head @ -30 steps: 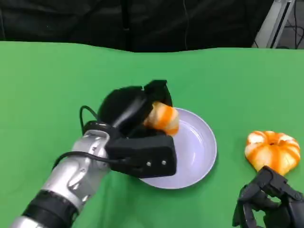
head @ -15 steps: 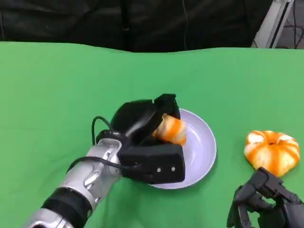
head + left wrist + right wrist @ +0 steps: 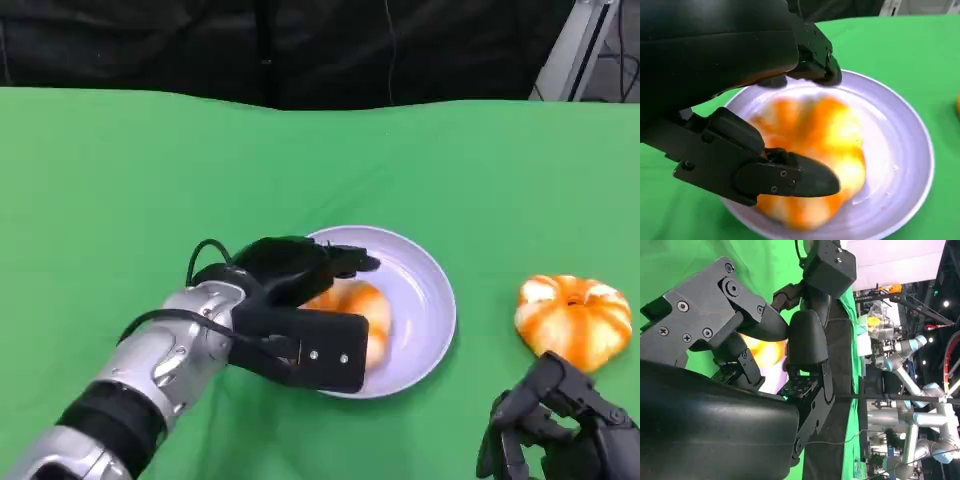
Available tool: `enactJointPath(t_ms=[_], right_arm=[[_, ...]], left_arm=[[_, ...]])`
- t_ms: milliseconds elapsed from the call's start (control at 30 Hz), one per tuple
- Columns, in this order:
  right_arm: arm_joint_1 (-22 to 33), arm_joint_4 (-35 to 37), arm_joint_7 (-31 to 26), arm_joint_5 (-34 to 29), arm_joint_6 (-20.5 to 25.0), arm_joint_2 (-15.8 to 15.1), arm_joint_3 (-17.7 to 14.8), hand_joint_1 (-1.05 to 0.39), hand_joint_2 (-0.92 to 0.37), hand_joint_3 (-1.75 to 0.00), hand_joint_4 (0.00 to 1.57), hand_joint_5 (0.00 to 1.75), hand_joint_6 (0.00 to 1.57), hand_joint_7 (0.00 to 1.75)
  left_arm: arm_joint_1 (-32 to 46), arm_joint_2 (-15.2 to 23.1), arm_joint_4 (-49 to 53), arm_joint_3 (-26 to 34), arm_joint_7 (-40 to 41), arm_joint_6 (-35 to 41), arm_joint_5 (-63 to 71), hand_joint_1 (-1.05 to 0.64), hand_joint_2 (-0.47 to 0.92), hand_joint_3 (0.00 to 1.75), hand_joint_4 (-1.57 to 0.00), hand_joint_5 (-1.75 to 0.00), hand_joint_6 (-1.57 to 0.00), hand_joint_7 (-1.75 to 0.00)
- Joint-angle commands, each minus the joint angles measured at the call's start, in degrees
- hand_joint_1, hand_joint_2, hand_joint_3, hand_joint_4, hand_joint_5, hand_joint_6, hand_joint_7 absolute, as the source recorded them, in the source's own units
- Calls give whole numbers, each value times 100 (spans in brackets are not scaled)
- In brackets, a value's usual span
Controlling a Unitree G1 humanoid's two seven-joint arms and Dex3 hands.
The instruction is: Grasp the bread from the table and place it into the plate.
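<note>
A green table [image 3: 130, 190] fills the frame below a dark backdrop; a pale lilac plate [image 3: 430, 300] sits at centre, a second orange-striped bread [image 3: 573, 319] at right

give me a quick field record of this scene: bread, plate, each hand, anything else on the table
bread in plate: orange-and-white bread lying inside the plate
plate: pale lilac plate on the green table
left hand: left hand over the plate, fingers around the bread; the left wrist view shows them at its sides
right hand: right hand low at the table's near edge, fingers curled, holding nothing
other: second bread on the table, apart from the plate
</note>
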Motion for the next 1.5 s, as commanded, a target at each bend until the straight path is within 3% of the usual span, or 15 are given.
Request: enactJointPath(t_ms=[33, 367, 500, 533, 667, 733, 767, 833, 867, 900, 933, 967, 1033, 1067, 1500], right_arm=[[4, -25, 6, 41, -21, -46, -15, -15, -48, -133, 85, 175, 75, 163], [-36, 45, 5, -16, -53, -85, -63, -14, -48, -134, 85, 175, 75, 161], [-23, 20, -3, -27, -12, -107, -83, -15, -47, -134, 85, 175, 76, 161], [-25, 15, -7, -37, -5, -111, -85, -15, -47, -134, 85, 175, 76, 161], [-56, 49, -3, -29, -21, -108, -86, -14, -47, -134, 85, 175, 75, 162], [-60, 49, -23, -40, -7, -101, -84, -13, -47, -133, 85, 175, 75, 162], [-67, 64, -8, -29, -29, -106, -83, -12, -47, -133, 85, 175, 76, 162], [-75, 85, 14, -13, -63, -115, -83, -12, -48, -134, 85, 175, 76, 161], [-77, 90, 19, -9, -70, -117, -82, -12, -48, -134, 85, 175, 76, 161], [-69, 72, 17, 4, -45, -114, -79, -12, -48, -134, 85, 175, 76, 161], [-63, 59, 15, 13, -27, -112, -77, -12, -48, -133, 85, 175, 76, 161], [-58, 45, 16, 20, -15, -117, -79, -13, -48, -133, 85, 175, 76, 161], [-50, 24, 17, 38, 13, -119, -79, -13, -48, -133, 85, 175, 76, 161], [-48, 19, 17, 43, 20, -120, -79, -13, -48, -133, 85, 175, 76, 161], [-47, 15, 15, 51, 25, -124, -75, -13, -47, -134, 86, 175, 77, 160]], left_arm=[[57, 169, -148, -68, -108, 33, 48, -105, 92, 71, 0, 0, -1, 0], [353, 260, -564, 232, 215, -273, -275, -105, 92, 69, 0, 0, 0, 0], [705, 228, -1207, 692, 79, -261, -879, -99, 92, 54, -1, 0, -13, -4], [822, 179, -1413, 844, 66, -170, -1066, -94, 92, 50, -7, -3, -19, -5], [1270, -18, -2099, 1368, 28, 231, -1762, -42, 92, 24, -66, -17, -60, -8], [1588, -136, -2476, 1659, -25, 521, -2198, -7, 92, 28, -92, -30, -86, -16], [1822, -186, -2726, 1844, -143, 723, -2549, -2, 92, 30, -96, -33, -90, -17], [2067, -221, -3035, 2016, -308, 992, -2913, 4, 88, 51, -84, -94, -106, -28], [2124, -224, -3128, 2048, -353, 1079, -2994, 5, 87, 54, -80, -106, -108, -30], [2352, -133, -3360, 2219, -672, 1198, -3431, 5, 87, 56, -78, -112, -109, -31], [2525, -65, -3542, 2354, -920, 1298, -3763, 1, 72, 91, -81, -147, -105, -81], [2704, 8, -3750, 2500, -1183, 1460, -4134, -1, 63, 109, -82, -160, -97, -111], [3042, 83, -4224, 2829, -1595, 2014, -4959, -5, 58, 121, -85, -171, -84, -150], [3122, 107, -4364, 2909, -1688, 2197, -5175, -6, 58, 121, -86, -173, -82, -158], [3188, 166, -4629, 2978, -1748, 2578, -5383, -7, 59, 121, -87, -175, -79, -167]])
